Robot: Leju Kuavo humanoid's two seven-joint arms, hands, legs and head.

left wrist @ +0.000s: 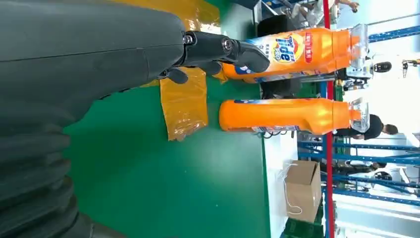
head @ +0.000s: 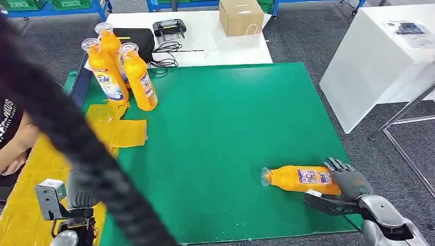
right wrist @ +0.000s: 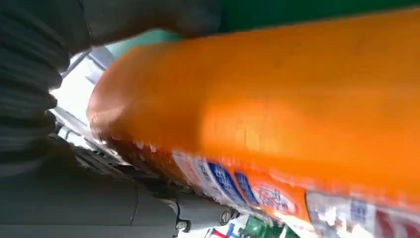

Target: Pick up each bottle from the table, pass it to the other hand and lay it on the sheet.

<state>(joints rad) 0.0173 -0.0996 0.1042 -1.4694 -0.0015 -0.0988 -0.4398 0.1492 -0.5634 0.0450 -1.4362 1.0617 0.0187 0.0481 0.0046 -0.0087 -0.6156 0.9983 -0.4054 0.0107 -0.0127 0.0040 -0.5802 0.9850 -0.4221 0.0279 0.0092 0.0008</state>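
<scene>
From my remote seat, I see the right hand [head: 344,185] low at the near right corner of the green mat [head: 225,138], its silver forearm coming up from below. Its dark fingers [head: 339,166] extend beside the base end of an orange plastic detergent bottle [head: 300,179] lying on its side, and the thumb reaches along the bottle's near flank, so the bottle's base is between them. In the right wrist view the orange bottle [right wrist: 277,114] presses close against the palm, its plain orange side facing the lens, blurred. Whether the bottle rests on the mat or is slightly lifted, I cannot tell.

That bottle lies across the mat with its clear cap pointing toward the robot's left and its blue, white and red label facing up.

The left hand [left wrist: 218,52] I read from its wrist view: the grey ribbed cover takes up much of the picture and dark fingers [left wrist: 237,49] extend outward with nothing between them, spread loosely above the mat. Beyond them stand upright orange bottles [left wrist: 287,114].

In the head view three upright orange bottles with clear caps [head: 120,69] cluster at the far left corner of the mat, touching or nearly so. Just in front of them lie crumpled yellow sheets [head: 120,128] on the mat. A thick black cable [head: 66,133] crosses the left side. Beyond the mat, a white table [head: 215,43] carries a cardboard box [head: 240,16] and a small black device [head: 169,28]. A person's arm [head: 15,146] shows at the left edge.
</scene>
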